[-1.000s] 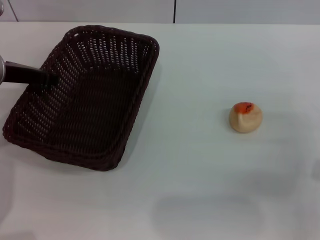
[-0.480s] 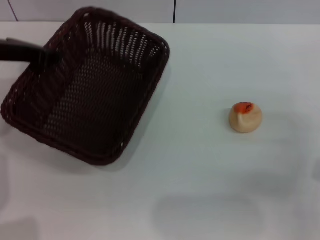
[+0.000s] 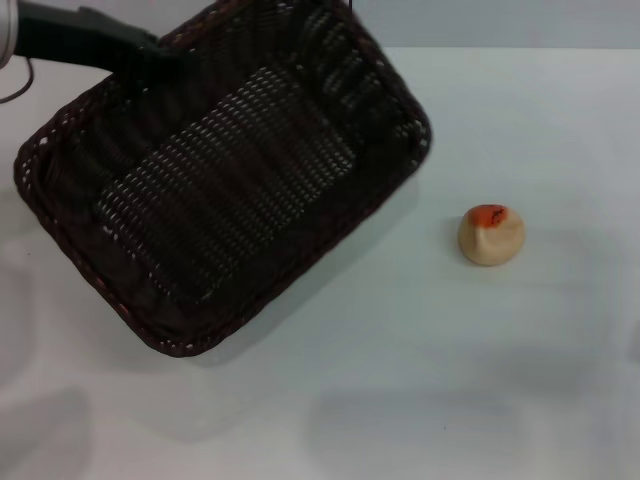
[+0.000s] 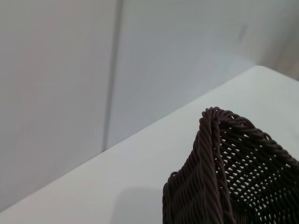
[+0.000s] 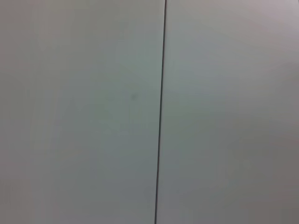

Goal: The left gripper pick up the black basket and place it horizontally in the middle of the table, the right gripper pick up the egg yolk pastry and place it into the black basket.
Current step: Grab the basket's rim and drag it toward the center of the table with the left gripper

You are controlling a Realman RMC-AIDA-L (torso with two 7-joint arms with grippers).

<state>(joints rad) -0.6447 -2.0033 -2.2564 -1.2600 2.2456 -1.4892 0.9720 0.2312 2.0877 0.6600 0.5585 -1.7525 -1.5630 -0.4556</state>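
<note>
The black basket (image 3: 225,185) is lifted off the white table (image 3: 400,380) at the left, tilted and turned diagonally, casting a shadow below it. My left gripper (image 3: 158,55) is shut on the basket's far rim, its black arm coming in from the top left. A corner of the basket's braided rim (image 4: 219,163) shows in the left wrist view. The egg yolk pastry (image 3: 491,235), beige with an orange-red patch, sits on the table to the right of the basket. My right gripper is out of view.
A pale wall with a dark vertical seam (image 5: 160,112) stands behind the table's far edge (image 3: 520,48). The right wrist view shows only this wall.
My left gripper has lifted the basket off the table and carried it up and to the right, turning it clockwise. The pastry has not moved.
</note>
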